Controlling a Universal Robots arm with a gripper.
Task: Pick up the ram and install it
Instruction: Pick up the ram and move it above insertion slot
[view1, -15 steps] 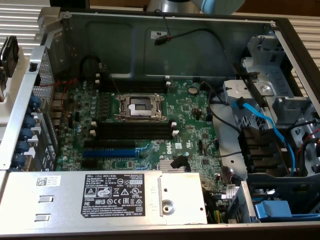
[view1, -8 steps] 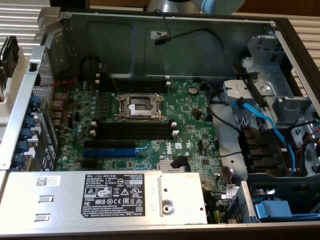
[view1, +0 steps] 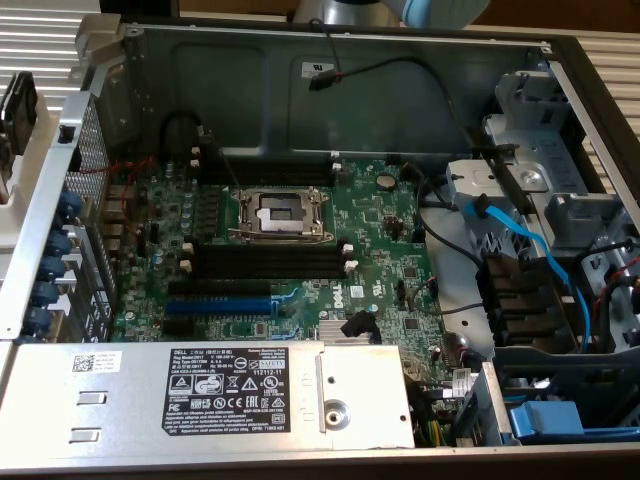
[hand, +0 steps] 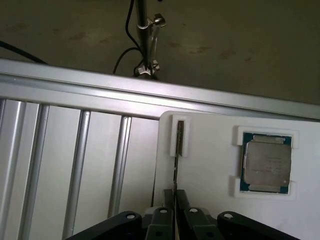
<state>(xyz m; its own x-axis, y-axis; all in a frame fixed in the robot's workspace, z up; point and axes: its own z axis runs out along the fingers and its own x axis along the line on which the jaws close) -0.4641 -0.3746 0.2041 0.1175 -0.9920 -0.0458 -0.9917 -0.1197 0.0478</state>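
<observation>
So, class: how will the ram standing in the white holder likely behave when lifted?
The ram looks thin and straight, so probably light yet stiff. Standing on edge in the white holder, it would likely tip if released.

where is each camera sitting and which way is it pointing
Exterior view: above the computer case, looking down at the circuit board; part of the arm at top edge.
Wrist view: on the wrist, looking past the hand at the ram in a white tray with a processor chip.
Shared: ribbed metal tabletop, probably the same.
</observation>
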